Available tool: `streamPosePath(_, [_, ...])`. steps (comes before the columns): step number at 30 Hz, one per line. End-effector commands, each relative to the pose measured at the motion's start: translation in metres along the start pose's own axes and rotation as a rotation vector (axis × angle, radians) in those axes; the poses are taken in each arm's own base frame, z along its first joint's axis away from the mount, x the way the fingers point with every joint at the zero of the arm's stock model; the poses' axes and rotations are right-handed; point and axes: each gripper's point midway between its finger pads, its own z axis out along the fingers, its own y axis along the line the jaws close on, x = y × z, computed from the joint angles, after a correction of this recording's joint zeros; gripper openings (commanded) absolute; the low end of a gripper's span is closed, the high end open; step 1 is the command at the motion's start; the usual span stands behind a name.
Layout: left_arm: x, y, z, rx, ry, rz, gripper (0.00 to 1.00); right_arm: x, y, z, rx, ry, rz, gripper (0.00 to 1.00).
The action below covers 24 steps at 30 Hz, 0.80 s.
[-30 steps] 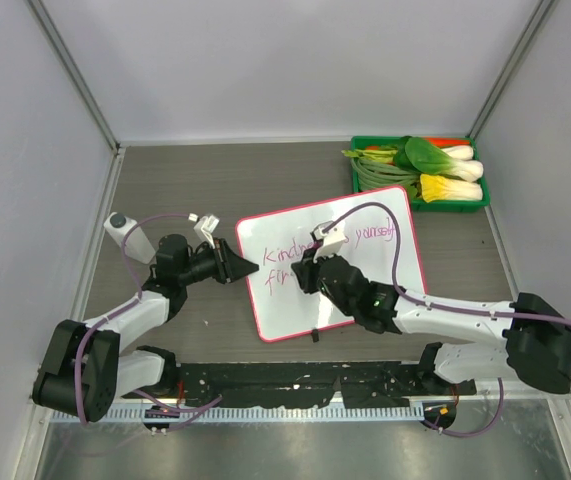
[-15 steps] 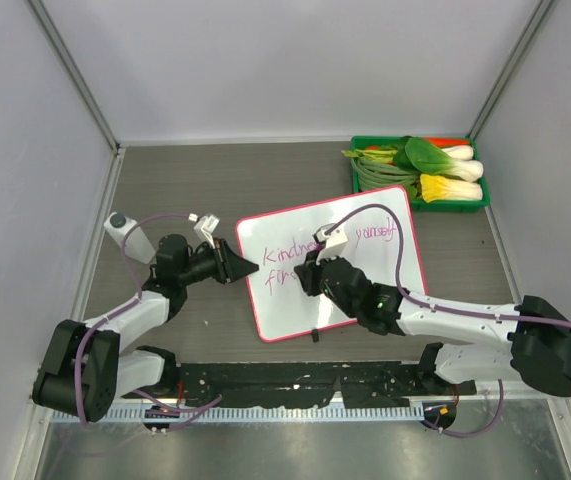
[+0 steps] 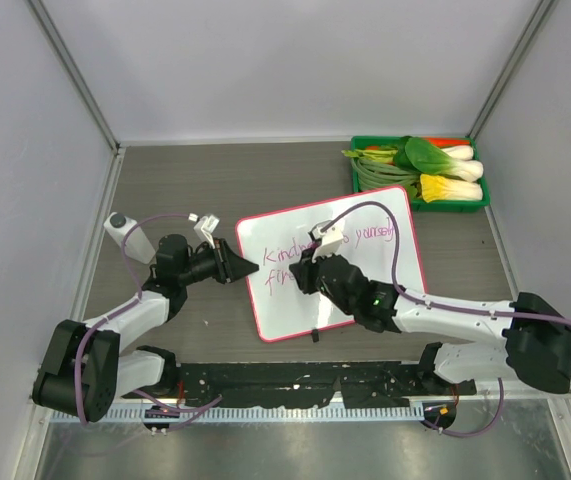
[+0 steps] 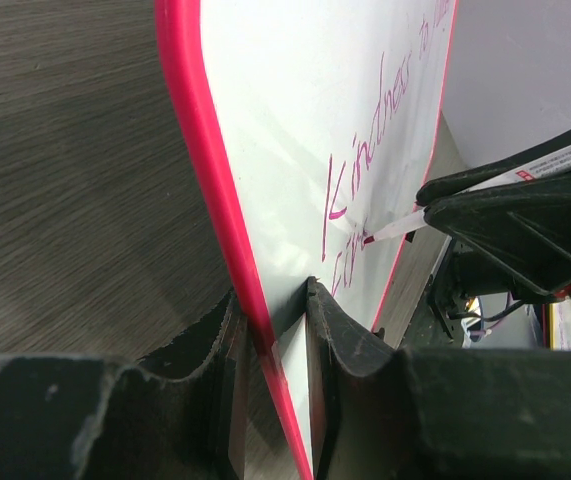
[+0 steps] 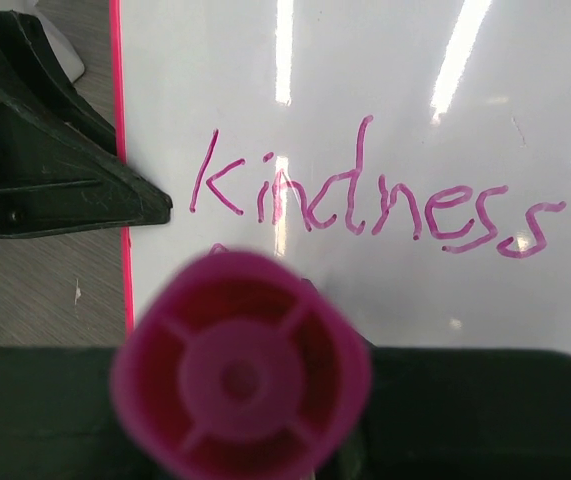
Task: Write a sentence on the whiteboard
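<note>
The whiteboard (image 3: 402,262) lies tilted in the middle of the table, with a pink-red frame. My left gripper (image 3: 248,267) is shut on its left edge; the left wrist view shows the frame (image 4: 205,170) pinched between my fingers (image 4: 270,300). The sentence (image 3: 283,252) reads "Kindness to yourself" in magenta, with a second line begun below it. It also shows in the left wrist view (image 4: 365,170) and the right wrist view (image 5: 365,205). My right gripper (image 3: 303,272) is shut on a pink marker (image 5: 240,370), whose tip (image 4: 370,238) touches the board at the second line.
A green tray (image 3: 355,175) of vegetables stands at the back right, just beyond the board's far corner. A small white and grey object (image 3: 120,228) lies at the left by the wall. Enclosure walls close in on three sides.
My right gripper with the marker shifted slightly right, then back left, over the second line. The left gripper and the board have not moved.
</note>
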Motion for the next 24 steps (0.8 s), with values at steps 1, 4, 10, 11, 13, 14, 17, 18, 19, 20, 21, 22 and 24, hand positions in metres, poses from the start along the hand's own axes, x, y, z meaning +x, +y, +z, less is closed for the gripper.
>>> streamPosePath(1, [0.012,0.007,0.002,-0.026,0.044,0.040,0.00,-0.039,0.017,0.000,-0.041,-0.089,0.042,0.02])
streamPosePath(4, [0.011,0.007,0.002,-0.026,0.044,0.040,0.00,-0.052,0.026,-0.008,-0.095,-0.116,0.057,0.02])
streamPosePath(10, [0.011,0.007,0.003,-0.024,0.044,0.042,0.00,-0.052,0.009,-0.005,-0.043,-0.108,0.053,0.01])
streamPosePath(11, [0.012,0.007,0.003,-0.025,0.046,0.040,0.00,-0.050,0.006,-0.004,-0.038,-0.103,0.059,0.01])
streamPosePath(13, [0.011,0.007,0.003,-0.024,0.045,0.039,0.00,-0.046,-0.001,-0.002,-0.043,-0.088,0.070,0.01])
streamPosePath(14, [0.011,0.007,0.003,-0.024,0.044,0.040,0.00,-0.046,-0.009,0.000,-0.028,-0.085,0.076,0.01])
streamPosePath(17, [0.011,0.006,0.002,-0.023,0.043,0.043,0.00,-0.043,-0.017,0.001,-0.021,-0.075,0.086,0.01])
streamPosePath(18, [0.012,0.007,0.003,-0.025,0.046,0.040,0.00,-0.041,-0.020,0.002,-0.015,-0.072,0.087,0.01])
streamPosePath(19, [0.011,0.007,0.003,-0.024,0.045,0.039,0.00,-0.041,-0.019,0.001,-0.021,-0.071,0.090,0.01])
streamPosePath(20, [0.011,0.007,0.003,-0.024,0.044,0.042,0.00,-0.039,-0.019,0.000,-0.025,-0.069,0.089,0.02])
streamPosePath(21, [0.011,0.007,0.003,-0.026,0.044,0.040,0.00,-0.040,-0.017,-0.001,-0.039,-0.069,0.089,0.02])
streamPosePath(22, [0.011,0.007,0.003,-0.026,0.044,0.041,0.00,-0.040,-0.017,-0.002,-0.042,-0.071,0.095,0.01])
streamPosePath(24, [0.011,0.007,0.003,-0.025,0.043,0.042,0.00,-0.040,-0.014,-0.005,-0.063,-0.072,0.103,0.02])
